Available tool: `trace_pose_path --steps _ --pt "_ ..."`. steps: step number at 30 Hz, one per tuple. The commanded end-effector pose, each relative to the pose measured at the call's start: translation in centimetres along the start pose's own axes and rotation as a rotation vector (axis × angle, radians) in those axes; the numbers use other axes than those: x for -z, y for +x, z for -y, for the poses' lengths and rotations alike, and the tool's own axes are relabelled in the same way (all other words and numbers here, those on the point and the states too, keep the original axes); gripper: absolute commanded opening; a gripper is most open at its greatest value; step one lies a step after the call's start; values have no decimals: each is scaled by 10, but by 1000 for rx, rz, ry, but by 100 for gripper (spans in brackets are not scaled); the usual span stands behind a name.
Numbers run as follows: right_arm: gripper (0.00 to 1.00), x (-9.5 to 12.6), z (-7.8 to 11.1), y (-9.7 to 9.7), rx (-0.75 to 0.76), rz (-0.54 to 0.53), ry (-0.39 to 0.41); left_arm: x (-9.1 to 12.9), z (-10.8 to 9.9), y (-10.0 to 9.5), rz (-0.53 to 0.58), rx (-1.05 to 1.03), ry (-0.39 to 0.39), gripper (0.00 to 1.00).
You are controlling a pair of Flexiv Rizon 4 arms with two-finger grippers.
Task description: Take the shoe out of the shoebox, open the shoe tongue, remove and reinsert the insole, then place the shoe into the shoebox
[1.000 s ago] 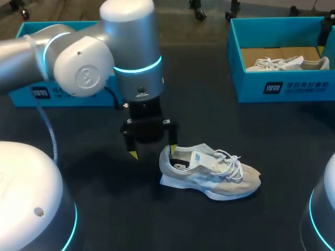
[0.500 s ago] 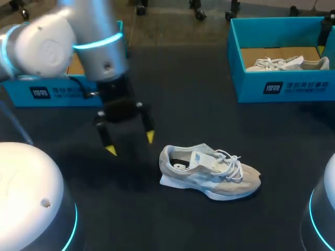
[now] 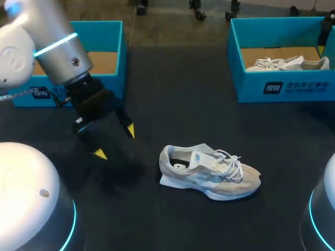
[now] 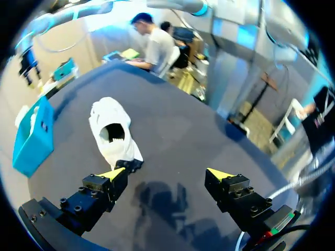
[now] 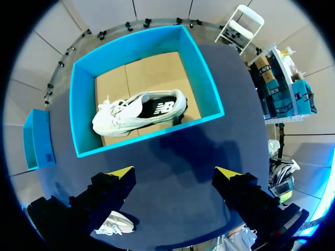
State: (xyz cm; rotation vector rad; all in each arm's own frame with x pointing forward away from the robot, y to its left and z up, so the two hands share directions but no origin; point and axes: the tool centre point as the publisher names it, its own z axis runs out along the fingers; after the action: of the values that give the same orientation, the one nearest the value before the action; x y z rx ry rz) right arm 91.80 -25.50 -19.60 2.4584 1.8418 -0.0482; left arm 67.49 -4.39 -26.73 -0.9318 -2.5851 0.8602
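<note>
Shoe: the pale shoe (image 3: 209, 175) stands on its sole on the dark surface (image 3: 183, 104), outside both boxes, with white laces across its front.
Long axis: it runs across me, heel toward my left side and toe toward my right. In the left wrist view the heel opening faces my fingers.
Direction from left fingers: my left fingers (image 3: 114, 142) hang over the surface off the heel end, near it but apart. The shoe (image 4: 112, 133) lies ahead of them, closer to one finger than to the other.
Left fingers' state: spread wide, with nothing between them.
Right fingers: my right fingers (image 5: 173, 172) are also spread wide and carry nothing. They look down on the right shoebox (image 5: 152, 138) from above, well apart from the shoe on the surface.
Nearer arm: the left, by my judgement, so the heel end falls to it.
Right shoebox: a second shoe (image 5: 138, 112) lies inside it on the cardboard floor.
Left shoebox: the left shoebox (image 3: 118, 52) sits behind my left arm, some of its cardboard floor showing.
Writing: there is white print on the front wall of each box and a small mark on the shoe's tongue. I leave it unread.
</note>
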Motion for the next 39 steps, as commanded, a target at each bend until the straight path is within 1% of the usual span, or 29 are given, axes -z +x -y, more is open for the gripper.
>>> trace_pose_path --steps 1,2,3,4,14,16,18,20,23,26,27,28,36,37,38,39 --pt "100 0 0 0 0 -1 0 -18 -14 0 85 105 255 100" --pt "100 0 0 0 0 -1 0 -21 -14 0 128 145 327 100" --pt "100 0 0 0 0 -1 0 -24 -14 0 138 203 412 100" --pt "100 0 0 0 0 -1 0 -24 -16 1 99 262 503 100" --pt "100 0 0 0 0 -1 0 -24 -16 1 99 262 503 100" --pt "100 0 0 0 0 -1 0 -33 -29 1 113 288 499 100" --pt "100 0 0 0 0 -1 0 -38 -42 1 113 312 550 100" --pt "100 0 0 0 0 -1 0 -42 -54 3 133 317 579 100" --pt "100 0 0 0 0 -1 0 -48 -68 7 168 327 604 100" --pt "100 0 0 0 0 -1 0 -47 -78 14 209 318 639 100" --pt "100 0 0 0 0 -1 0 -44 -79 17 204 309 641 100" --pt "100 0 0 0 0 -1 0 -40 -79 20 193 315 620 100" --pt "100 0 0 0 0 -1 0 -40 -79 20 193 315 620 100" --pt "100 0 0 0 0 -1 0 -44 -82 19 211 320 629 100" --pt "100 0 0 0 0 -1 0 -47 -84 18 214 314 657 100" --pt "100 0 0 0 0 -1 0 -49 -86 16 237 329 662 100"
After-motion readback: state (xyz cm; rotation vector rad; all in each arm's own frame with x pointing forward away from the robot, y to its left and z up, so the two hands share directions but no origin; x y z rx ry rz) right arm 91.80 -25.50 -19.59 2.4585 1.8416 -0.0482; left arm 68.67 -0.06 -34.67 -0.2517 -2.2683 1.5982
